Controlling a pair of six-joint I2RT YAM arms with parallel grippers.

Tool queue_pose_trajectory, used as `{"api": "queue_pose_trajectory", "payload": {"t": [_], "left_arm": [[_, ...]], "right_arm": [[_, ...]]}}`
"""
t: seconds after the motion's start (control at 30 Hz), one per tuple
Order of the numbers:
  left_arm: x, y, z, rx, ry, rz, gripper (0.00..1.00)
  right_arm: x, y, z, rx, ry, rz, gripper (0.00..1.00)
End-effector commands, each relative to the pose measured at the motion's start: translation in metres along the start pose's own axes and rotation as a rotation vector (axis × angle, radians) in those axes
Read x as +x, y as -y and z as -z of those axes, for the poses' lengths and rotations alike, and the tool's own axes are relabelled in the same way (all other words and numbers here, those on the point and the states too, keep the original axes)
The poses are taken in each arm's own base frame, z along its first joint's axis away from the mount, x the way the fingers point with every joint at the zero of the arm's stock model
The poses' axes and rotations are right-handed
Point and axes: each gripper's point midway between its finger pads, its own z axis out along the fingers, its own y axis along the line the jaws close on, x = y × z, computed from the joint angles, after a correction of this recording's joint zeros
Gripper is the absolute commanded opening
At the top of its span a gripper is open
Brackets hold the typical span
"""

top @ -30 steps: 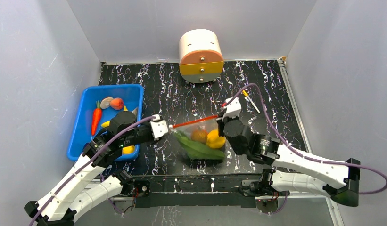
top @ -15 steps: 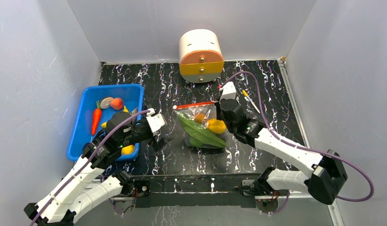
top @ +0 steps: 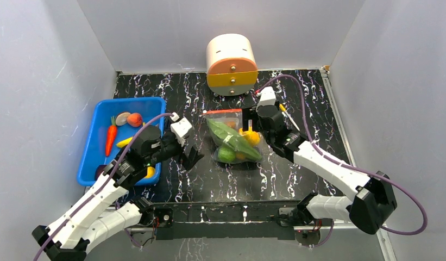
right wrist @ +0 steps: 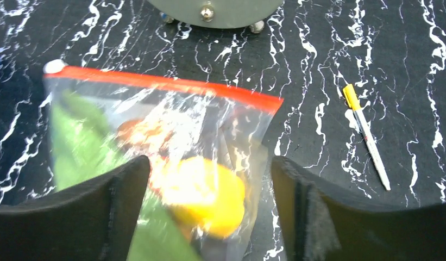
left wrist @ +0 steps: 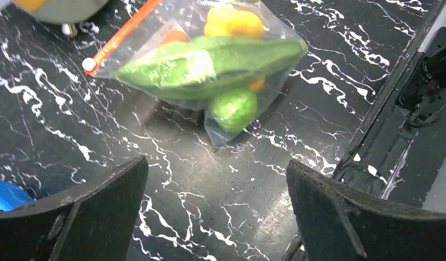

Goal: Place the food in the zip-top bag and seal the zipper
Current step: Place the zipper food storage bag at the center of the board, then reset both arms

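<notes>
bag: zip-top bag (top: 231, 142) is just let go and still settling onto the black marbled table (top: 182, 98), mid-workspace between the two grippers, mouth toward the far side. It is still moving, nothing lifting it.
contents: leafy green (left wrist: 209, 60) lies across the middle, green ball (left wrist: 233, 107) at the near end, yellow piece (right wrist: 204, 196) and orange piece (left wrist: 174, 37) up by the mouth. All are under the film, so loading looks done for these.
zipper: zipper (right wrist: 161, 83) runs straight across the mouth, white tab (left wrist: 89, 64) at the left-arm end. The strip looks flat and pressed together, but glare means I can't confirm a full seal.
left gripper: left gripper (left wrist: 215, 168) has jaws spread wide and empty, held over bare table near the bag's left side and facing it, clear of the plastic.
right gripper: right gripper (right wrist: 209, 163) has jaws apart over the bag's right edge by the zipper end. No film is pinched between them; whether a finger touches the bag I can't tell.
read: both grippers slack and the bag freshly released and still moving - probably at or near the finish.
bin: blue bin (top: 90, 147) at left holds a carrot (top: 110, 138), a peach (top: 134, 119) and other bits, so some food may be left.
other: marker (right wrist: 367, 136) on the table right of the bag, not involved.
</notes>
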Motion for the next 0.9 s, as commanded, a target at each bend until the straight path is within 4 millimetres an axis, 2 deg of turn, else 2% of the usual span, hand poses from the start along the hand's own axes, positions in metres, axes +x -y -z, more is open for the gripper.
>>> {"api": "queue_pose_trajectory", "payload": {"t": [0.0,0.03,0.2,0.3,0.43,0.57,0.73,0.87], "left_arm": [[-0.015,-0.011,0.0,-0.081,0.035,0.114,0.98],[-0.018,-0.017,-0.001,-0.114,0.051,0.141,0.98],[-0.037,-0.049,0.003,-0.316,0.151,0.306,0.98],[-0.046,-0.061,0.01,-0.388,0.173,0.332,0.98],[-0.062,-0.067,0.023,-0.423,0.18,0.3,0.98],[-0.08,-0.075,0.038,-0.483,0.211,0.347,0.98],[-0.1,-0.071,0.055,-0.465,0.302,0.39,0.98],[-0.09,-0.073,0.061,-0.491,0.289,0.395,0.98]], "right_arm": [[-0.043,-0.007,0.029,-0.084,0.081,-0.053,0.93],[-0.044,-0.007,0.036,-0.097,0.079,-0.056,0.97],[-0.046,-0.005,0.066,-0.143,0.048,-0.124,0.98],[-0.048,-0.008,0.083,-0.189,0.04,-0.173,0.98],[-0.061,-0.027,0.107,-0.332,0.055,-0.25,0.98],[-0.081,-0.034,0.127,-0.399,0.087,-0.32,0.98],[-0.09,-0.027,0.143,-0.396,0.118,-0.371,0.98],[-0.084,-0.016,0.15,-0.37,0.139,-0.406,0.98]]}}
